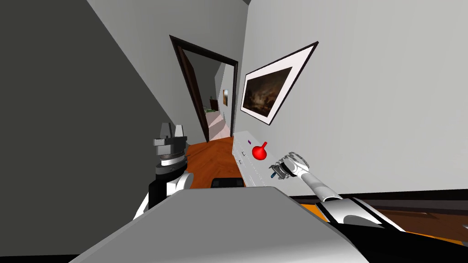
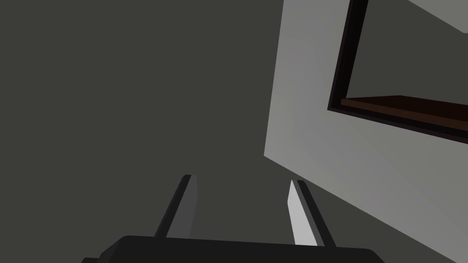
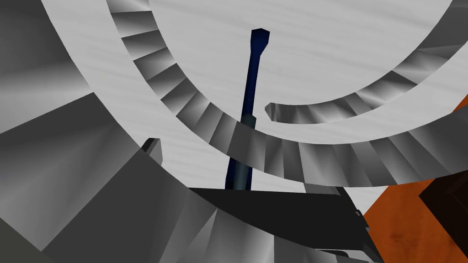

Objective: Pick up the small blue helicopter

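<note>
My left tool (image 1: 172,128) hangs raised at left, its thin blades parted wide with nothing between them. Past it, a dark-framed doorway (image 1: 208,86) opens at the far end of a glossy orange wood floor (image 1: 217,153), a narrow strip running beside the long white surface (image 1: 250,171). A dark painting (image 1: 267,91) in a white mat hangs above. A rounded red bulb (image 1: 259,153) stands on the surface, near my right tool (image 1: 277,173). The helicopter (image 3: 249,86), a slim dark-blue boom with a flared tip, lies over the faintly grained white top directly ahead of that tool. Curved, ribbed grey bands (image 3: 320,155) cross it. I cannot tell whether the tool grips it.
</note>
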### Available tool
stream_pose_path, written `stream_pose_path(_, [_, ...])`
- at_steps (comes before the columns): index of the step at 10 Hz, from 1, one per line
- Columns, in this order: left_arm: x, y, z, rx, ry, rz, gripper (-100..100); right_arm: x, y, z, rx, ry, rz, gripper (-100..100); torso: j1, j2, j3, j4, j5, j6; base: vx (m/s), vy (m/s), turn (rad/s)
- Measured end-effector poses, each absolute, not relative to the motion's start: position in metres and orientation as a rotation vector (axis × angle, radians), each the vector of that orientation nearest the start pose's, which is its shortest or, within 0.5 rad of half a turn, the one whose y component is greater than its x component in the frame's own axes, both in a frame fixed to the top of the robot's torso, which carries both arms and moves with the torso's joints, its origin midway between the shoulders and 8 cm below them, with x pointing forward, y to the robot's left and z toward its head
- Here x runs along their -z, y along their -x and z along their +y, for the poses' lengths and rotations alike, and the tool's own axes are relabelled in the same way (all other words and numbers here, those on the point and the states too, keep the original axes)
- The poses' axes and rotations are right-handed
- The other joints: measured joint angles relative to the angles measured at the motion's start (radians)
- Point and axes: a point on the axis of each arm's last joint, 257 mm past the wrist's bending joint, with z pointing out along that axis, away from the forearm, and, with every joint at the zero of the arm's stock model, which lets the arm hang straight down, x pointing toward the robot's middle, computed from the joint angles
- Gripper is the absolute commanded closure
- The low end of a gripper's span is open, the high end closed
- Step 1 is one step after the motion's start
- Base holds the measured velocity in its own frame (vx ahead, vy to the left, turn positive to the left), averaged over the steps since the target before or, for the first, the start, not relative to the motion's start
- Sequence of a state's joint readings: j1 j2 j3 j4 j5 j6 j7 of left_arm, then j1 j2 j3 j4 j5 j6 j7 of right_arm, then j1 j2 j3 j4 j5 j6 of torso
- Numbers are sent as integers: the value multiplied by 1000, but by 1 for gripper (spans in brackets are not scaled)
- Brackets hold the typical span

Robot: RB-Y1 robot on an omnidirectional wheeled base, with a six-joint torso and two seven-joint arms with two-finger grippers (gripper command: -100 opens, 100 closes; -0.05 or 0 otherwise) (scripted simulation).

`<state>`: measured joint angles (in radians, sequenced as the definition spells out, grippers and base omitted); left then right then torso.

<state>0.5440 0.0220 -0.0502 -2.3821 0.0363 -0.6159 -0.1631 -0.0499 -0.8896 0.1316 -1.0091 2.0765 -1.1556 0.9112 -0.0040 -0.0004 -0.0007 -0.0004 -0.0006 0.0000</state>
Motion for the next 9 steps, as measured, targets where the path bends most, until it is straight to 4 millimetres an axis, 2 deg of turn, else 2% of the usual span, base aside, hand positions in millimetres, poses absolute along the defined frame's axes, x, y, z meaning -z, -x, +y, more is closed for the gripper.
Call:
stream_pose_path(4, [-74,-299,263,1243,479,513,0,465,-260,-525,19,2661,1543,100,1,0,0,0,0,0,0,0,0])
stream_pose_path(5, [-74,-299,263,1243,479,513,0,465,-259,-525,19,2661,1543,0,0,0,0,0,0,0,0,0,0])
stream_pose_path(6, [-74,-299,263,1243,479,513,0,465,-260,-525,19,2661,1543,100,0,0,0,0,0,0,-15,16,-42])
stream_pose_path(8, [-74,-299,263,1243,479,513,0,453,-266,-527,19,2665,1534,100,2,2,1,1,1,0,-14,17,-21])
stream_pose_path(9, [-74,-299,263,1243,479,513,0,452,-266,-526,16,2664,1535,0,2,1,1,1,0,0,0,0,0])
